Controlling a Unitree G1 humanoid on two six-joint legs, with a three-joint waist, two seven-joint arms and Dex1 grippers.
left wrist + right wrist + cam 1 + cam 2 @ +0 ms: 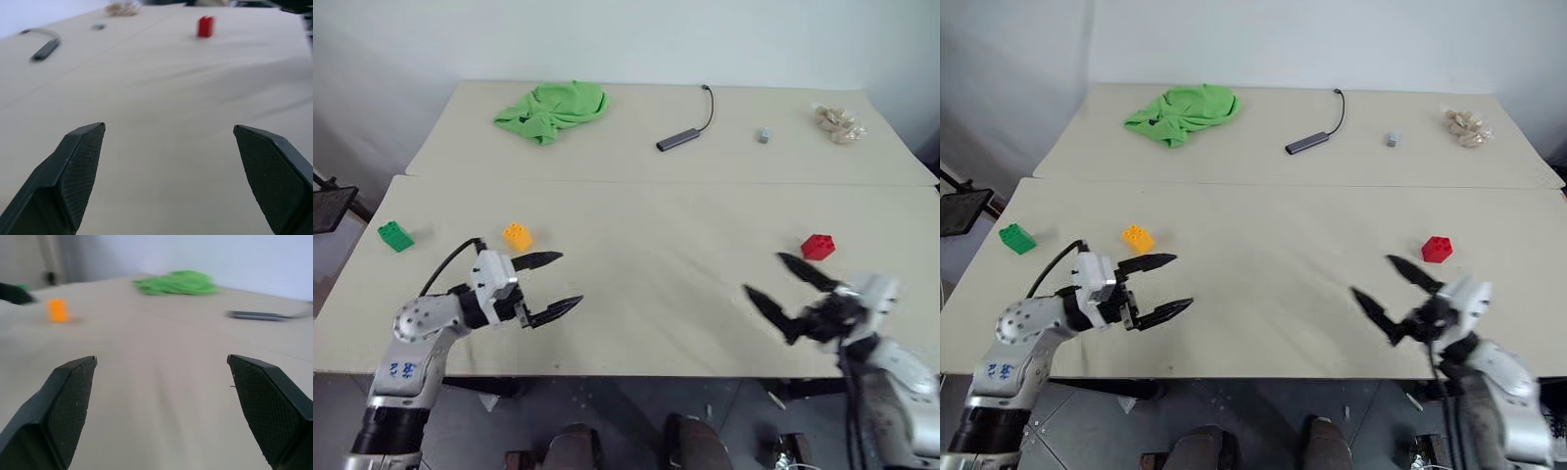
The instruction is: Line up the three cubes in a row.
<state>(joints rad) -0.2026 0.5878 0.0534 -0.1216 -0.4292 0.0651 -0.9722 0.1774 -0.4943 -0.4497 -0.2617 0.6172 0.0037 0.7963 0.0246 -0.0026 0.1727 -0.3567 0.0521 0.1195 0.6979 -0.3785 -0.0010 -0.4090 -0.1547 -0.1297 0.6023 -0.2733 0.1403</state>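
Three cubes lie apart on the near table. The green cube (395,235) sits at the far left, the orange-yellow cube (517,235) a little to its right, and the red cube (819,246) far off on the right side. My left gripper (558,282) hovers open just in front of and to the right of the orange-yellow cube, with nothing between its fingers. My right gripper (775,286) stands open in front of and to the left of the red cube, also empty. The left wrist view shows the red cube (206,26) far ahead; the right wrist view shows the orange-yellow cube (58,310).
On the far table lie a crumpled green cloth (553,110), a dark hub with a cable (679,141), a tiny grey block (764,135) and a small bag of pale pieces (840,124). A seam (656,179) runs between the two tables.
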